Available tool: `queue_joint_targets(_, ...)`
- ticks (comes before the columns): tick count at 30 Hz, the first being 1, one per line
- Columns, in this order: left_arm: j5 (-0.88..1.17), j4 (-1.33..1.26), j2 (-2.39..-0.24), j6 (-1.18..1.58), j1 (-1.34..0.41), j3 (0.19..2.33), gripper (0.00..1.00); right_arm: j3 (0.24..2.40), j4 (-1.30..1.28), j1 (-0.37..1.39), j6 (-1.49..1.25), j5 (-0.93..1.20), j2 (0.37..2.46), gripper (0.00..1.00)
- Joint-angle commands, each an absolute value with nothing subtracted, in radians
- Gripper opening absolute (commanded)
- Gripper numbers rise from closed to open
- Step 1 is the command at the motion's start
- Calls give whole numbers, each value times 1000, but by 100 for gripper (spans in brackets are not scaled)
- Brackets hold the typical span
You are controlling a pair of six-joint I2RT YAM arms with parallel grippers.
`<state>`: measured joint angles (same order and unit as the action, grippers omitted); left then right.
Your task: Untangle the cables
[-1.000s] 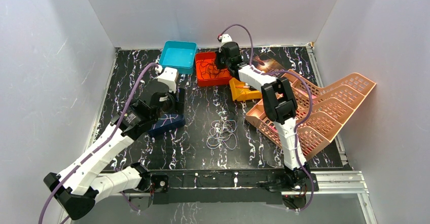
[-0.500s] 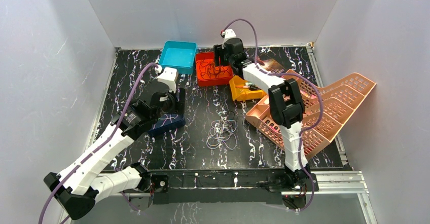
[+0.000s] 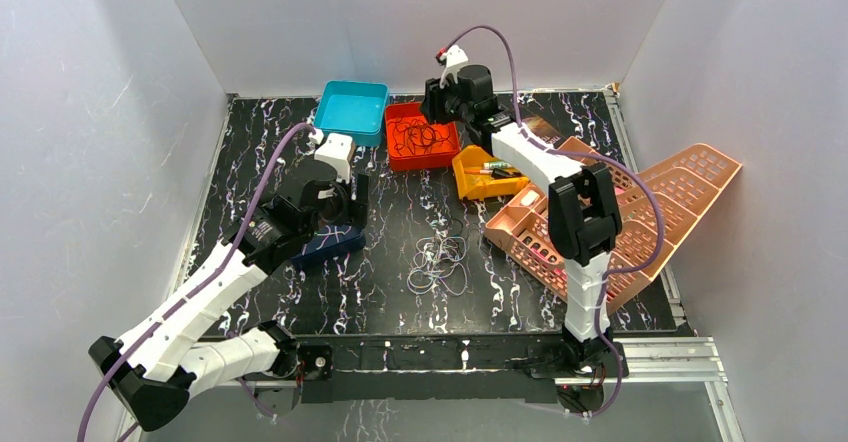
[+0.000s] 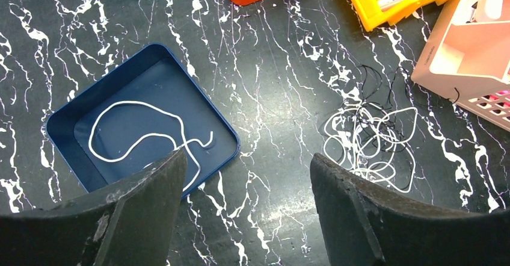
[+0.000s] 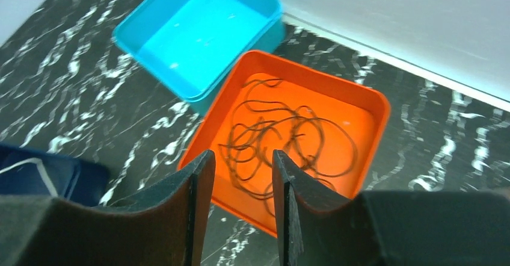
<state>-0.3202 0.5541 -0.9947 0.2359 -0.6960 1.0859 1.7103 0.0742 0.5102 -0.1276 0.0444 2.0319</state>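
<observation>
Left wrist view: the left claw (image 4: pixel 248 160) hangs over the worktop (image 4: pixel 270 91) with its two dark, matt fingers wide apart and nothing between them. The loose tangle (image 4: pixel 370 139) of cables lies ahead and to the right of this claw, just beyond its right finger. It is a flat, roughly round heap with no single long axis. Most of it is thin white loops, with a few black threads at the far side, toward the pink basket (image 4: pixel 457 43). To the left of the claw is the navy tray (image 4: pixel 135 85), shallow, smooth and round-cornered, where one white strand (image 4: pixel 141 103) lies alone in an open curve. Right wrist view: the right claw (image 5: pixel 242 157) hovers above the near edge of the orange tray (image 5: pixel 361 127), its fingers a little apart and empty. Below and ahead of it, dark strands (image 5: pixel 282 136) are coiled in overlapping rings on the glossy tray floor. The empty turquoise tray (image 5: pixel 198 37) lies ahead and to its left. The left claw is judged much the nearer to the tangle, which it would reach by a short move to its right. An outer white loop looks the likeliest place to pinch, though threads this thin and limp may drag neighbouring loops along.
</observation>
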Motion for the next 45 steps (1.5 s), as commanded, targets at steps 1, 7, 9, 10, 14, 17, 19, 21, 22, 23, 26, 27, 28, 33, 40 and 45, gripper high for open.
queue_joint_targets(1,-307,550,-995,242,-698,1086,74,1764,117,510,-122,309,2068,45)
queue_joint_targets(7,-313,553,-984,242,-698,1077,74,1867,140,511,-192,407,2195,34)
queue_joint_targets(9,-319,554,-979,242,-698,1072,74,1892,146,510,-218,397,2234,31)
queue_joint_targets(10,-322,556,-975,243,-698,1067,74,1904,149,511,-232,390,2256,30)
queue_joint_targets(14,-329,556,-962,244,-698,1057,75,1965,145,511,-267,367,2337,26)
queue_joint_targets(17,-332,563,-963,240,-698,1060,75,1986,136,510,-269,310,2377,22)
queue_joint_targets(19,-336,567,-963,239,-699,1061,75,1984,134,510,-271,249,2388,21)
queue_joint_targets(21,-337,569,-962,239,-698,1059,75,1980,124,511,-269,188,2394,20)
queue_joint_targets(22,-338,568,-961,239,-698,1059,75,1976,118,511,-266,155,2394,20)
queue_joint_targets(23,-337,570,-962,239,-698,1057,75,1973,110,510,-263,120,2393,20)
queue_joint_targets(26,-334,569,-958,239,-699,1055,75,1973,77,509,-264,40,2394,20)
queue_joint_targets(27,-334,570,-957,239,-698,1053,75,1973,70,509,-262,28,2394,19)
queue_joint_targets(28,-335,572,-957,240,-698,1053,75,1970,66,509,-261,24,2395,19)
queue_joint_targets(33,-328,569,-961,247,-698,1049,76,1979,34,509,-253,51,2406,20)
queue_joint_targets(40,-311,559,-974,247,-698,1052,76,1982,1,510,-234,59,2391,23)
queue_joint_targets(45,-304,543,-969,249,-698,1042,76,1870,60,509,-175,146,2168,33)
